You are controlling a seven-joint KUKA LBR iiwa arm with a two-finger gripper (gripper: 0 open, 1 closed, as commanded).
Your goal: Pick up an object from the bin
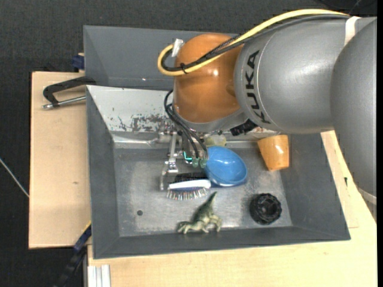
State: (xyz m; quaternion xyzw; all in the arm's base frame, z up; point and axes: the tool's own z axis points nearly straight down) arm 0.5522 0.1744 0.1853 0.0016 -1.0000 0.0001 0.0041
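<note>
Likely, the light, slick blue oval plastic scoop [225,167] is best gripped across its sides; the opening of the tool [170,179] cannot be told.

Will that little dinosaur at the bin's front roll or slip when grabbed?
The dinosaur looks small, so probably light. Its legs and raised tail should stop rolling, but such thin parts may twist out of a pinch.

Shows the pincer [171,175] low in the middle of the grey bin [102,178], at the left end of a white-bristled brush [190,188]. Beside the brush, a blue scoop [227,166]; farther right, an orange cup [274,152]; by the front wall, a black cap [265,208] and a toy dinosaur [200,222].
</note>
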